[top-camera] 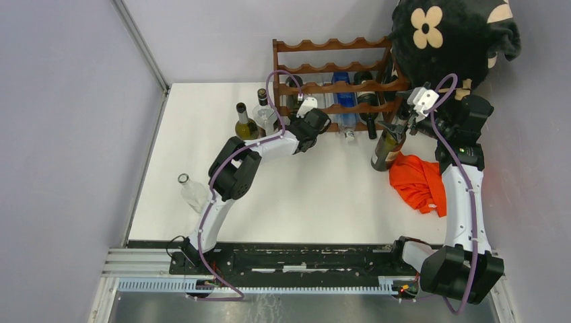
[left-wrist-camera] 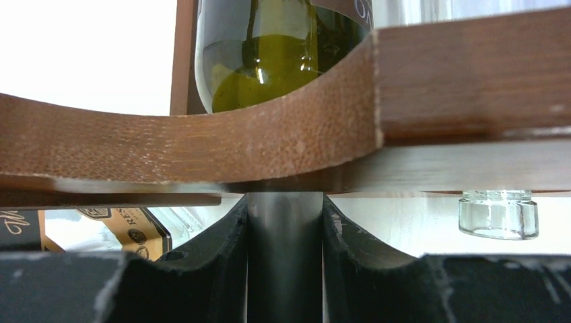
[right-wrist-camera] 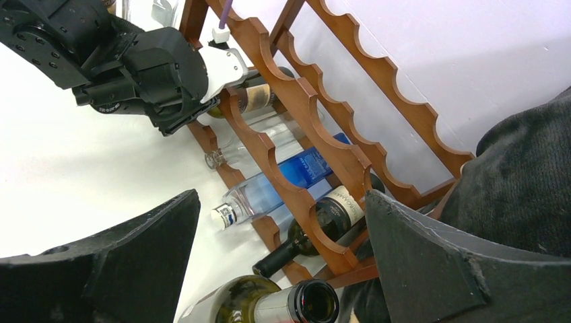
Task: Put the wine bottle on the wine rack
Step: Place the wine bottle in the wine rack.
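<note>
- Top external view, middle: the left claw [top-camera: 315, 124] pinches the neck of a wine bottle [left-wrist-camera: 284, 269] lying in the left part of the wine rack [top-camera: 333, 46], under a front rail.
- Step, as I judge it: seating that bottle. The next move calls for releasing it and backing straight out.
- Right: the right claw [right-wrist-camera: 281, 198] is spread wide above a standing green bottle [top-camera: 386, 149].

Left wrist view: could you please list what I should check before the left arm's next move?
1. Grip: left gripper shut on the wine bottle at its neck: ok.
2. Seating: wine bottle's body resting in the wine rack: cannot tell.
3. Other arm: right gripper open, holding nothing: ok.
4. Green bottle standing upright below the right gripper: ok.
5. Orange cloth lying away from the left gripper: ok.
</note>
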Robot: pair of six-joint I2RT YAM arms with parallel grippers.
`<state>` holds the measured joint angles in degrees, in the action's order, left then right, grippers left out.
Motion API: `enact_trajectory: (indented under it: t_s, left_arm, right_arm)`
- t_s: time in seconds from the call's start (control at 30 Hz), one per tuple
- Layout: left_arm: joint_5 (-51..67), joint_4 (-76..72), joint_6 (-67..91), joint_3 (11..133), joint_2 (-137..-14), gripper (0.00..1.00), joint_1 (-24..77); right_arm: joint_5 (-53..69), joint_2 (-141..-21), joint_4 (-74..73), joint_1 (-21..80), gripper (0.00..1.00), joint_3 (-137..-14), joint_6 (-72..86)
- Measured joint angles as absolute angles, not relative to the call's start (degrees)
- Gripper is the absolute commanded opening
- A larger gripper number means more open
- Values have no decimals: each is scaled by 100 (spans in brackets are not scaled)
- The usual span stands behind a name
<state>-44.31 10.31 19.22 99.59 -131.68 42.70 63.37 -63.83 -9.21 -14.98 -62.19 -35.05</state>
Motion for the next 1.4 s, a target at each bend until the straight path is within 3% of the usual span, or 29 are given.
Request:
enact_trajectory:
  t_s: [0.27,0.6,0.77,1.4]
  left_arm:
    - [-4259,1208,2047,10213,-13266,8,4158]
    - [-4160,1330,2311,10272,-13273,43,4143]
    - [-4198,1339,2375,10272,-13273,53,4130]
    - [-4281,1323,2410,10088,-13135,56,4128]
  right_arm:
    - [6331,-6381,-1024,-1498,98,-6219,-3590]
    - [6305,-6379,-1140,-1498,98,-6219,-3667]
    - [6296,-6359,-1175,-1498,98,-6219,-3710]
    - [6300,-6259,-1216,-1498,98,-6202,-3782]
